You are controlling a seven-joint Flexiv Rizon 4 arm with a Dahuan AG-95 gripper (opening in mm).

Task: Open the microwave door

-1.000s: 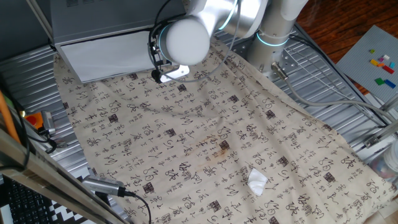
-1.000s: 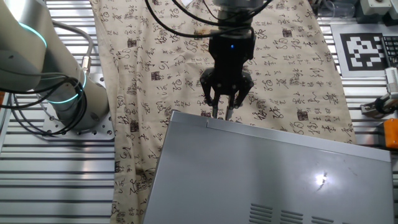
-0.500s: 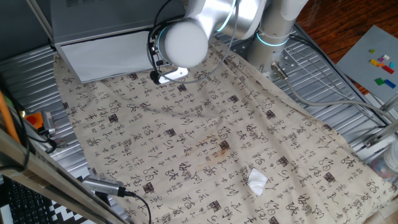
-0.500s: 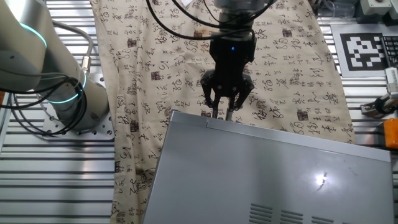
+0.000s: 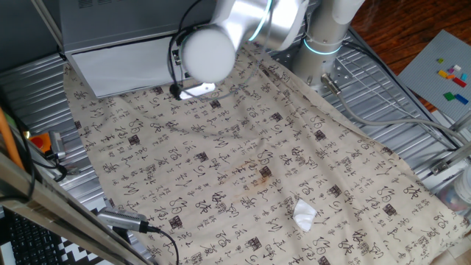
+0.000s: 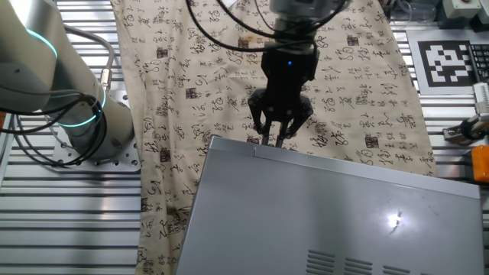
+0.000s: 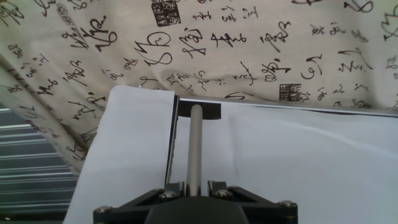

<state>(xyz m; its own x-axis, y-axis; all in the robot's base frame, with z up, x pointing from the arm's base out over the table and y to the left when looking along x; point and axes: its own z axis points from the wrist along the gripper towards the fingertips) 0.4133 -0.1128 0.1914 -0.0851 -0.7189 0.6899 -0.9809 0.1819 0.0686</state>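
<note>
The microwave is a grey box at the table's far end, and its white door faces the cloth. In the hand view the door fills the lower frame, with a black handle slot at its top edge beside a dark seam. My gripper points down at the box's front top edge. Its thin fingers stand slightly apart, with the tips at the black slot. In one fixed view the arm's round wrist hides the fingers.
A beige cloth printed with black characters covers the ribbed metal tabletop. A crumpled white scrap lies on the cloth. The arm's base stands beside the microwave. Cables and an orange part lie at the table's edge.
The wrist has shifted a little to the left in one fixed view and the gripper has barely moved in the other. The door shows no visible change.
</note>
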